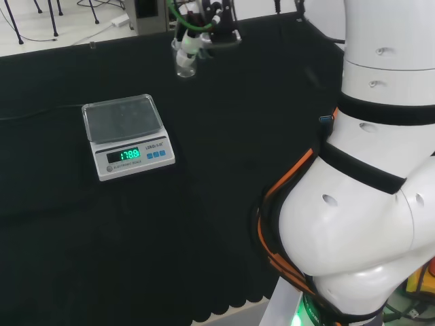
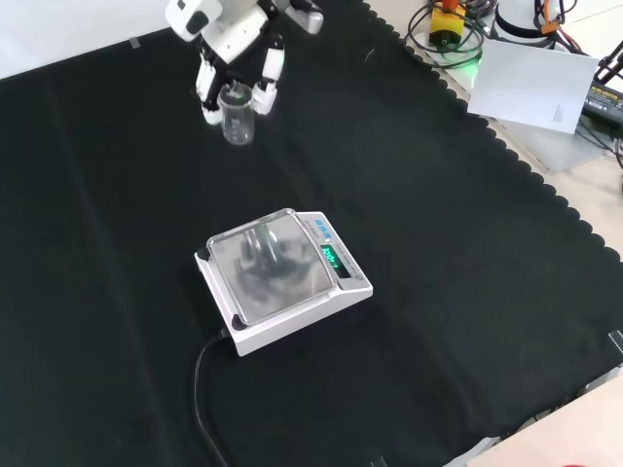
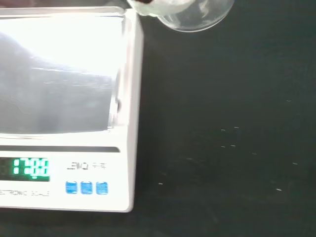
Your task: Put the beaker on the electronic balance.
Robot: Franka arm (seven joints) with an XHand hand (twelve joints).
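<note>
My hand [image 2: 234, 44] hangs over the far part of the cloth with its fingers [image 2: 270, 70] curled round a small clear beaker [image 2: 237, 115]. In the head view the beaker [image 1: 185, 60] is lifted off the cloth, beyond and to the right of the balance. The white electronic balance [image 2: 282, 280] sits mid-cloth with a bare shiny pan [image 1: 122, 118] and a lit green display [image 1: 125, 155]. In the wrist view the beaker's round base [image 3: 195, 14] shows beside the balance [image 3: 69, 113], past the edge of its pan.
A black cable [image 2: 206, 409] runs from the balance toward the front edge of the cloth. Beyond the scalloped cloth edge lie a white sheet [image 2: 535, 83] and cables [image 2: 453, 29]. The arm's big white links [image 1: 367, 204] fill the head view's right.
</note>
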